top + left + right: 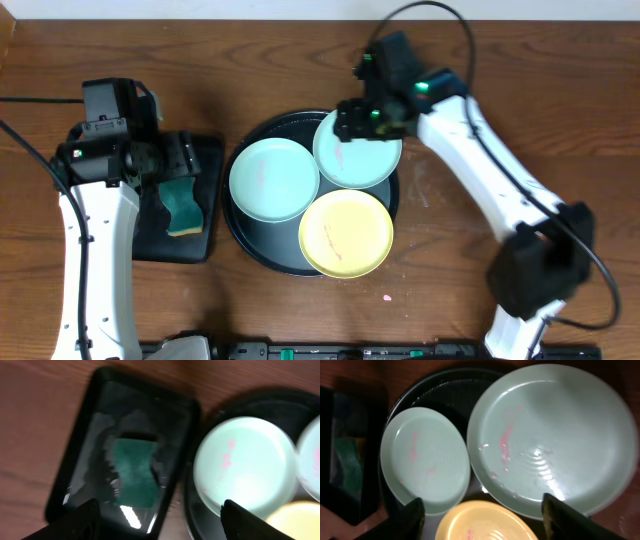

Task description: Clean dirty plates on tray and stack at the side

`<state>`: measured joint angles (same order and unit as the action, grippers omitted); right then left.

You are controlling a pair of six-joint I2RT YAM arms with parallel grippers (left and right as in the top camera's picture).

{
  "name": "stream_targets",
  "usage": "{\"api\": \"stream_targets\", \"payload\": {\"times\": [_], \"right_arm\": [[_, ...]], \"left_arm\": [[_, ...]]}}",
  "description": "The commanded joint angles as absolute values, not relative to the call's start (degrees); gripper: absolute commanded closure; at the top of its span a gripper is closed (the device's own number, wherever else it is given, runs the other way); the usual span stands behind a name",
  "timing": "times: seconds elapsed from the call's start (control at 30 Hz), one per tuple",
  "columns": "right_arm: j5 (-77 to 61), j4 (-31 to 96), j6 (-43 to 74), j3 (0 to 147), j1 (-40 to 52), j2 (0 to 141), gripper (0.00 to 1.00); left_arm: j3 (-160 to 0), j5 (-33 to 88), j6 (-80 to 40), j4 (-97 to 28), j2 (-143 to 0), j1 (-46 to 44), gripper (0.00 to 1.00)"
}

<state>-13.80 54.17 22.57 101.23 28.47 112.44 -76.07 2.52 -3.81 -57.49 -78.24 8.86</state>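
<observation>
The round black tray (pixel 285 127) holds three plates, each with pink smears. One mint plate (pixel 274 178) lies at its left, a second mint plate (pixel 360 155) at its upper right, and the yellow plate (pixel 346 233) at the front. My right gripper (pixel 352 120) is open and empty above the far edge of the upper-right mint plate (pixel 555 435). The right wrist view also shows the left mint plate (pixel 425 457) and the yellow plate (pixel 485 522). My left gripper (pixel 178 158) is open and empty above the green sponge (pixel 135 472).
The sponge (pixel 183 205) lies in a small rectangular black tray (pixel 205 150) just left of the round tray. The left wrist view shows that tray's wet floor (pixel 100 425) and the left mint plate (pixel 245 465). Brown wooden table all round.
</observation>
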Motion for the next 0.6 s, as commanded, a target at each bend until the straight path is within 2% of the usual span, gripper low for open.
{"api": "stream_targets", "payload": {"times": [0.0,0.13,0.57], "right_arm": [[-10.31,55.13,25.06,104.49,31.83,117.78,0.37],[-10.33,55.18,27.81,104.47,34.02,121.69,0.55],[-5.32,54.57,28.73,104.47,40.18,127.52,0.68]], "left_arm": [[-77.14,-4.91,-8.29,-57.82,-78.26,8.71,0.23],[-77.14,-5.26,-8.27,-58.30,-78.41,8.71,0.23],[-77.10,-5.23,-8.25,-62.59,-86.91,8.71,0.23]]}}
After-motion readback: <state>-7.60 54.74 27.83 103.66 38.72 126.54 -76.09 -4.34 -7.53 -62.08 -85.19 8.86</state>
